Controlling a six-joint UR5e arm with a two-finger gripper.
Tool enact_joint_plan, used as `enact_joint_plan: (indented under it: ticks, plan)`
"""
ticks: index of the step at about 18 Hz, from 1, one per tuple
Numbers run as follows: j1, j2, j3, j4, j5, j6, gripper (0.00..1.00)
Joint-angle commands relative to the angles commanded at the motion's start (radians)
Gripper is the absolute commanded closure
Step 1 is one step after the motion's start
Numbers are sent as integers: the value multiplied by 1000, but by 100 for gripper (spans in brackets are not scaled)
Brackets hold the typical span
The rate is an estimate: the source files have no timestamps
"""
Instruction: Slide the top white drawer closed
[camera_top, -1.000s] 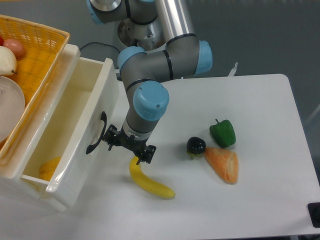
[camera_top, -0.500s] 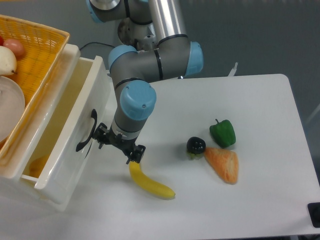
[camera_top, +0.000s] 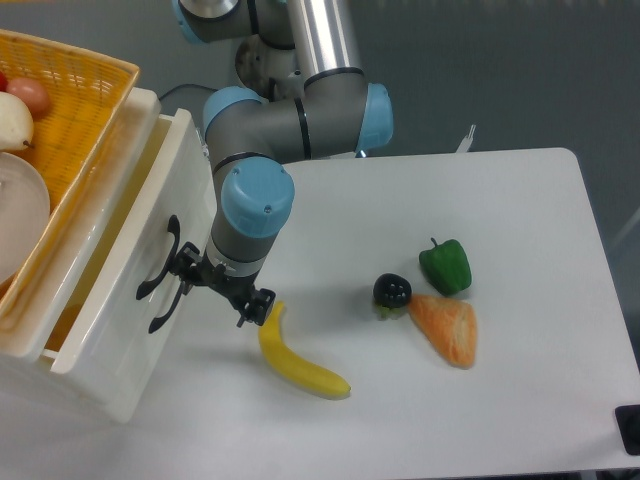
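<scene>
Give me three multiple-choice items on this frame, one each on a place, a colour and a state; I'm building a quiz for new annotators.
1. Where does the banana lie?
A. in the basket
B. on the table in front of the drawer
C. on the green pepper

2. What colour is the handle of the top white drawer?
A. black
B. yellow
C. blue

3. How does the top white drawer stand?
A. fully shut
B. lifted out onto the table
C. partly open

Answers: 1 B, it rests on the table just below the gripper. 2 A, the curved handle is dark against the white front. 3 C, a gap of its inside shows.
</scene>
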Motion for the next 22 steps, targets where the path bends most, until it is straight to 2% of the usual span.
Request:
enact_joint_plan:
  ticks: [22]
  plan:
    - [-21, -2, 0, 2, 0, 3, 0]
